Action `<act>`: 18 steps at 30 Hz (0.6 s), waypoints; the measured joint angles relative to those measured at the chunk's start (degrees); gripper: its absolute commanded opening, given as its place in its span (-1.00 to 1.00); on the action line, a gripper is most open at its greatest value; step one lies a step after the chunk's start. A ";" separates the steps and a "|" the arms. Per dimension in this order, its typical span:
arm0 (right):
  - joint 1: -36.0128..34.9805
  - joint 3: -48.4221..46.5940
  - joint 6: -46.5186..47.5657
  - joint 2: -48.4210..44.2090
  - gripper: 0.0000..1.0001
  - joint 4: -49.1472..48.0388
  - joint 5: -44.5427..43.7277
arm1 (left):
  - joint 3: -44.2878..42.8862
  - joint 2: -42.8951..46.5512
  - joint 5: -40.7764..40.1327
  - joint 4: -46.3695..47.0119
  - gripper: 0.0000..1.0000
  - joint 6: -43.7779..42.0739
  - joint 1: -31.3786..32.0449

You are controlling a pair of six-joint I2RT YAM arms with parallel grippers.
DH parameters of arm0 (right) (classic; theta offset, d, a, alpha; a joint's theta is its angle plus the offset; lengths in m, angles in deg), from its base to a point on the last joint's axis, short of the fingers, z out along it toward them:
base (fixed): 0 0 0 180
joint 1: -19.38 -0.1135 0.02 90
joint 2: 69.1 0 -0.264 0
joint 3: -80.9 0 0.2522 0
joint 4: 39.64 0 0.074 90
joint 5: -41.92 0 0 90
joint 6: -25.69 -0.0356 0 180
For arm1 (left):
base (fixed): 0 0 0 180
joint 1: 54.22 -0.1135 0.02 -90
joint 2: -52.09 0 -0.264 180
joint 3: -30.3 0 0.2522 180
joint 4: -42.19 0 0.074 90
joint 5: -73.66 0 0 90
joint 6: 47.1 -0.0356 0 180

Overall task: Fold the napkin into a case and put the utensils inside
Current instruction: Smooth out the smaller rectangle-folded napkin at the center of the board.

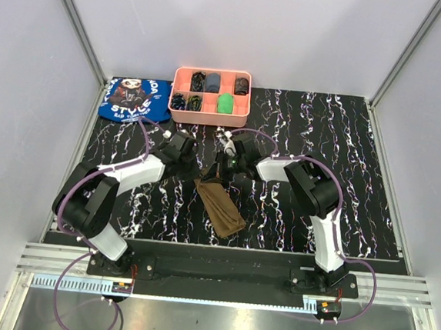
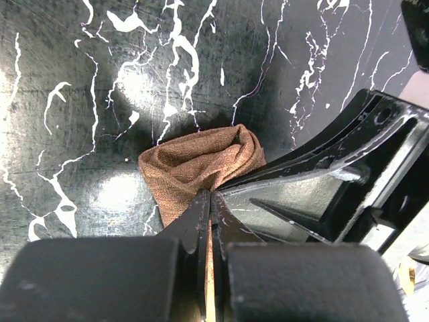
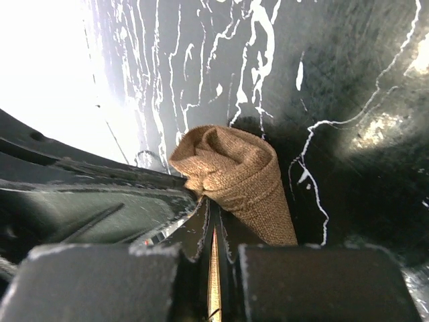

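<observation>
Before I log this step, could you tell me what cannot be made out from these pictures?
The utensils: clearly visible in no view.
Far end of the napkin, top view: covered by the left gripper and right gripper.
A gold sliver between shut fingers, wrist views: cloth or utensil, untellable.
Items in the pink tray, top view: too small.

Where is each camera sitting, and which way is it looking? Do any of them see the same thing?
Top camera: high above and behind the arms, looking down on the table; left arm, right arm, pink tray, blue cloth and napkin all show.
Left wrist camera: on the left arm, looking down past its shut left gripper at the bunched napkin.
Right wrist camera: on the right arm, looking down past its shut right gripper at that napkin.
Shared: all three see the napkin.
</observation>
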 measured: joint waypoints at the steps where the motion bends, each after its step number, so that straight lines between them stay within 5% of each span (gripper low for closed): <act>1: 0.02 -0.13 -0.20 0.02 -0.94 -0.04 0.07 | 0.20 0.02 -0.02 0.09 -1.00 0.02 0.07; 18: 0.39 -6.80 0.72 7.61 -0.83 0.55 8.85 | 2.49 0.57 -0.33 1.42 -1.00 1.40 -0.02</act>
